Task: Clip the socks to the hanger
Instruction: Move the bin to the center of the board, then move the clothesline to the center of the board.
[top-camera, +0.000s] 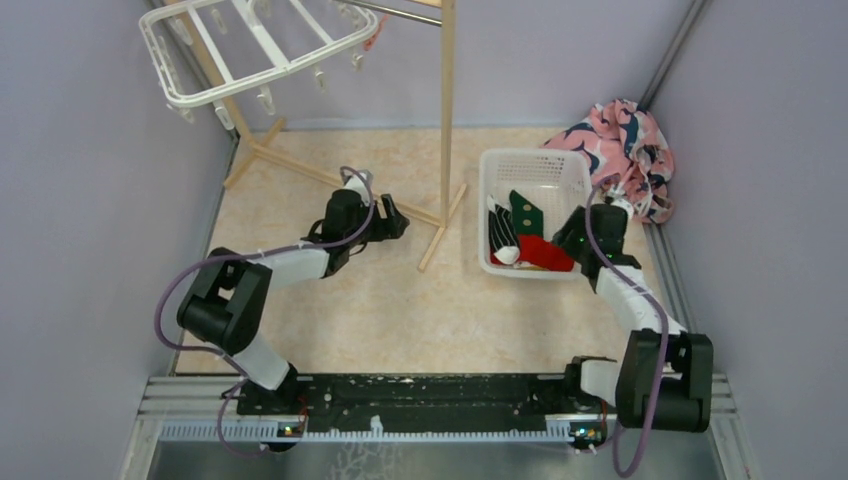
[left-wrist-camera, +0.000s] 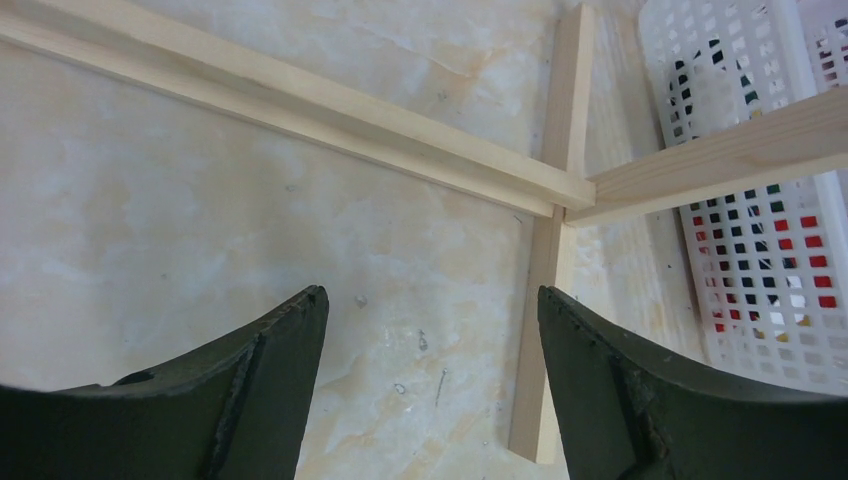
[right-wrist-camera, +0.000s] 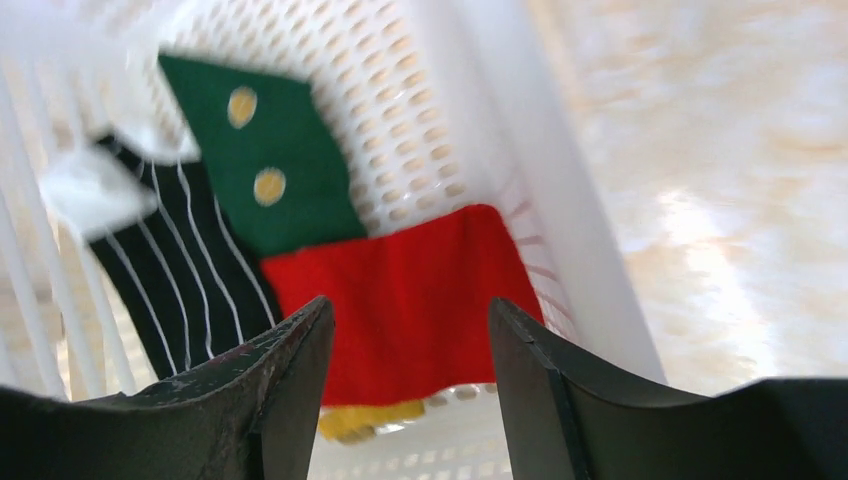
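Socks (top-camera: 520, 235), three in all, lie together in the one basket (top-camera: 530, 158) on the right of the table (top-camera: 400, 310): a green sock (right-wrist-camera: 270, 170), a red sock (right-wrist-camera: 420, 300) and a striped sock (right-wrist-camera: 170, 270). None is on the single hanger (top-camera: 262, 45), slung from the rack (top-camera: 447, 120) at the far left. The first pick appears to be the step in hand. The right gripper (right-wrist-camera: 410, 320) hovers over the basket's near end, jaws apart and empty, the red sock just below. The next move likely calls for dropping in and pinching one sock alone (clear of the basket wall). The left gripper (left-wrist-camera: 432, 300), also parted and empty, hangs over the table by the rack's foot.
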